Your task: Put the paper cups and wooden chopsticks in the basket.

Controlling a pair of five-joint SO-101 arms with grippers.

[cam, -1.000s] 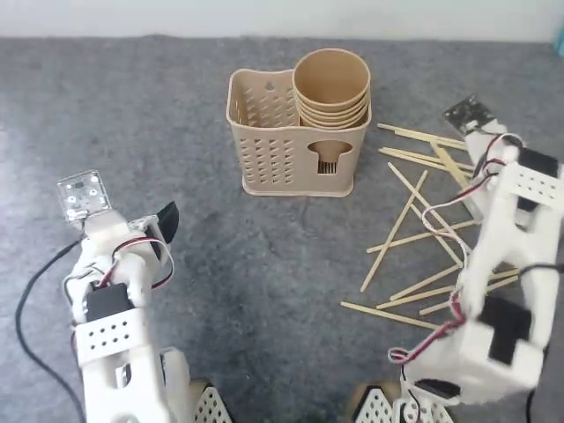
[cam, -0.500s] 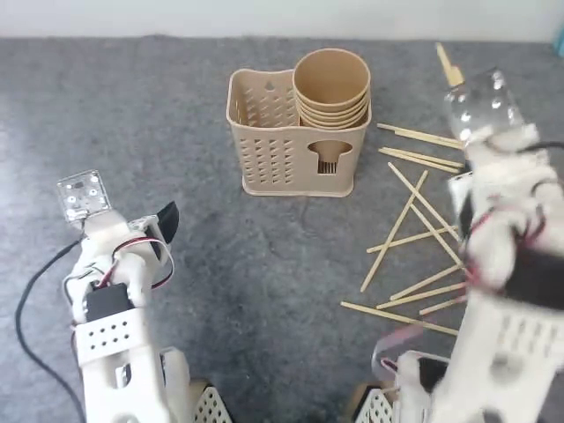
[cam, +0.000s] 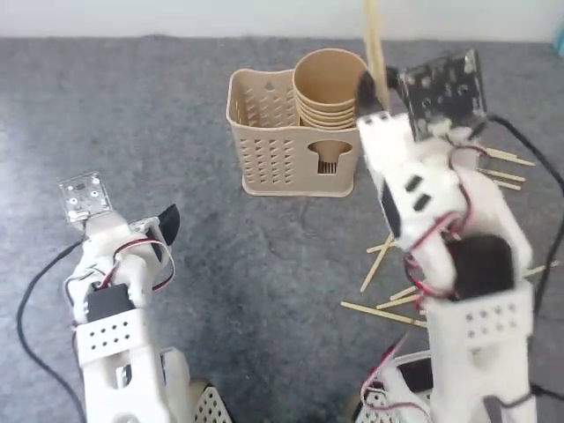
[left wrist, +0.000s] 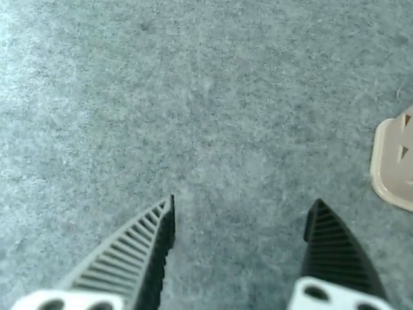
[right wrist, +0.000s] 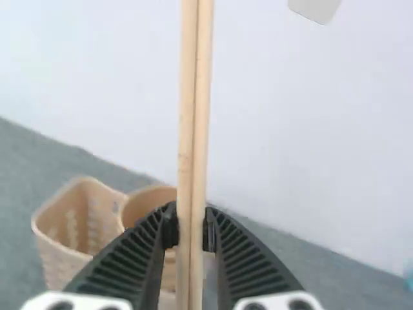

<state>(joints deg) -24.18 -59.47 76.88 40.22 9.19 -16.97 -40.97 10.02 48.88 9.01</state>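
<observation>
Right gripper (right wrist: 190, 223) clamps chopstick pair (right wrist: 195, 97) upright, just beside paper cups (cam: 330, 79) stacked in basket (cam: 269, 150). Left gripper (left wrist: 242, 219) wide open above carpet (left wrist: 193, 97). Loose chopsticks (cam: 388, 315) lie on carpet, right of basket.

Cups (cam: 330, 84) stand inside the basket (cam: 264, 132); chopsticks (cam: 374, 311) lie right.

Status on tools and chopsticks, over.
Right tool shut on chopsticks, upright near basket. Left tool open over mat. Cups in basket. Loose chopsticks on mat.
</observation>
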